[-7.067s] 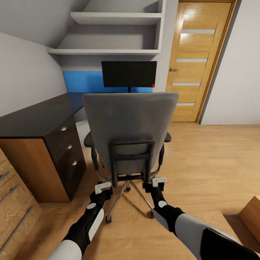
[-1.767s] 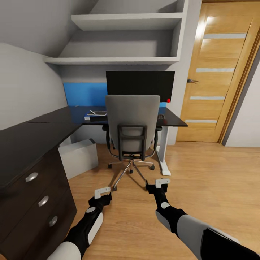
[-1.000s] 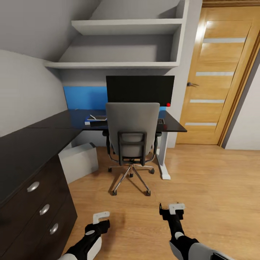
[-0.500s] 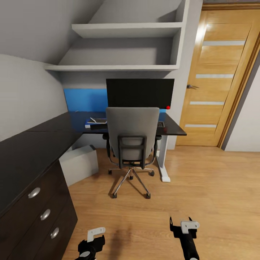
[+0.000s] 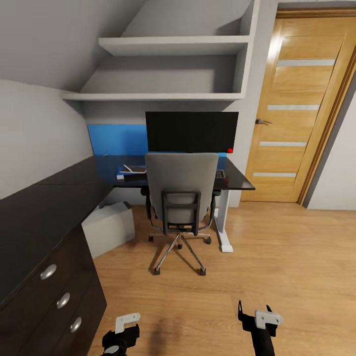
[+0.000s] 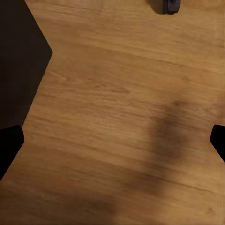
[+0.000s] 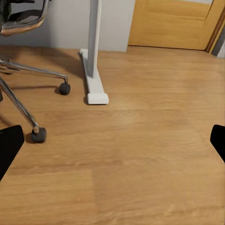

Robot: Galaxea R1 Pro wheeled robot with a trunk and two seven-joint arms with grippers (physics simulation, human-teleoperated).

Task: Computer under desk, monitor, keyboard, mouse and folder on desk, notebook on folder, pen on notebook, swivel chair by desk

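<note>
Swivel chair [image 5: 181, 195] tucked at the table [image 5: 59, 195], monitor [image 5: 191, 131] up, computer [image 5: 109, 227] underneath, blue folder [image 5: 129, 172] stack on top — looks nearly finished, both claws [image 5: 126, 324] [image 5: 257, 316] released, empty.

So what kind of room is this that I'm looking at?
Probably a home office corner in an attic room: a black desk with a monitor, a swivel chair pushed up to it, and a sloped ceiling above.
</note>
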